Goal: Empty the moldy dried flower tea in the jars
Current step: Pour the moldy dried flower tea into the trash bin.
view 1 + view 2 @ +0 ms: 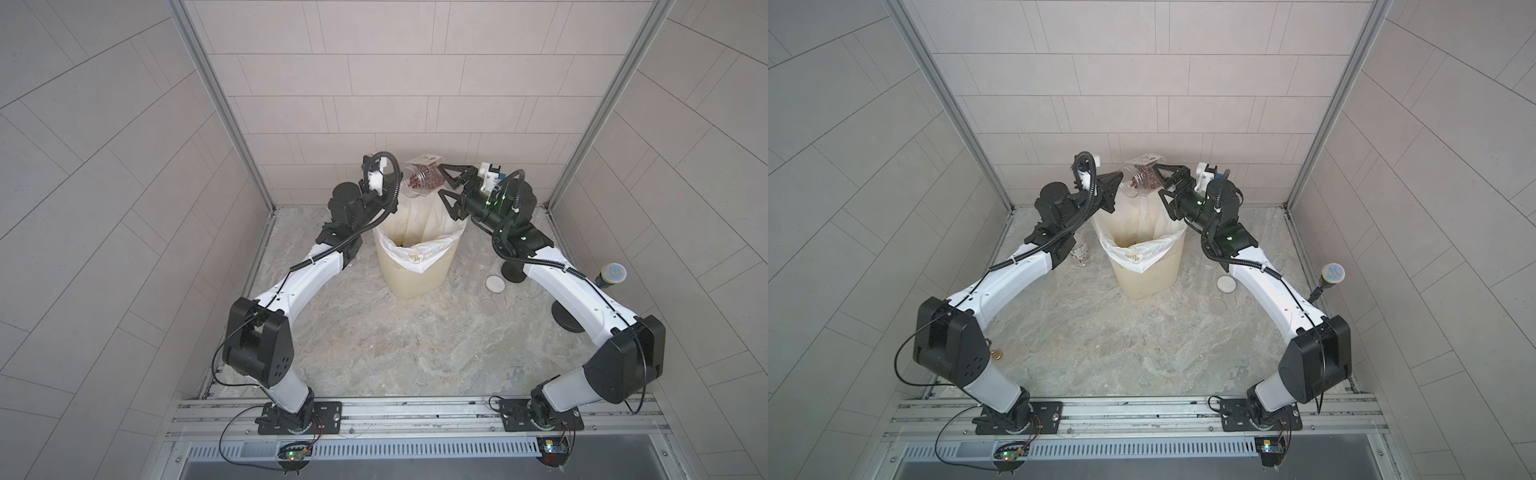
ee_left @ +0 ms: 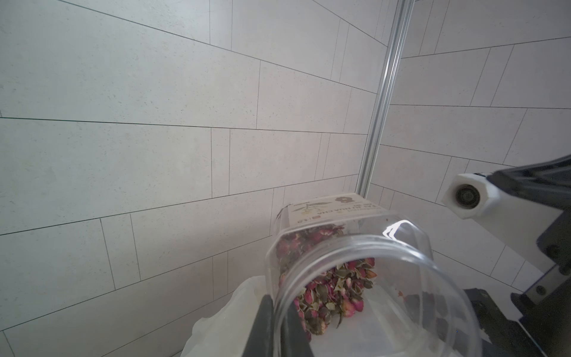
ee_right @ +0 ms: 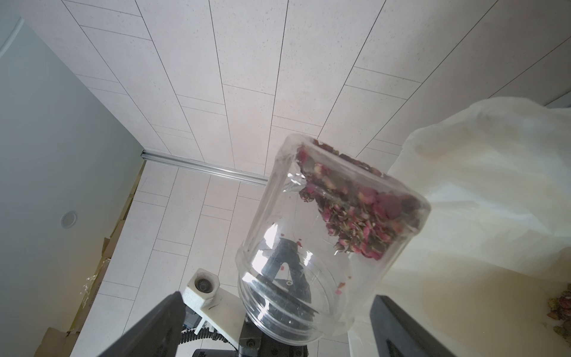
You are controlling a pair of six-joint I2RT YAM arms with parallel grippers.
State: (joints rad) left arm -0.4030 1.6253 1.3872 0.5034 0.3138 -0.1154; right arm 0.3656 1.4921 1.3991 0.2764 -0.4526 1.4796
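Observation:
A clear labelled jar hangs tilted above the bin, mouth down toward the left arm. My left gripper is shut on its rim, one finger inside the mouth and one outside. The moldy dried flower tea, pink and brown buds, lies heaped in the jar's base end. My right gripper stands open, with a finger on each side of the jar and a gap to the wall. Another small clear jar stands left of the bin, under the left arm.
A cream ribbed bin with a white liner stands at the back middle, with some tea bits inside. A white lid, a clear jar and black discs lie right of it. A blue-topped object stands by the right wall.

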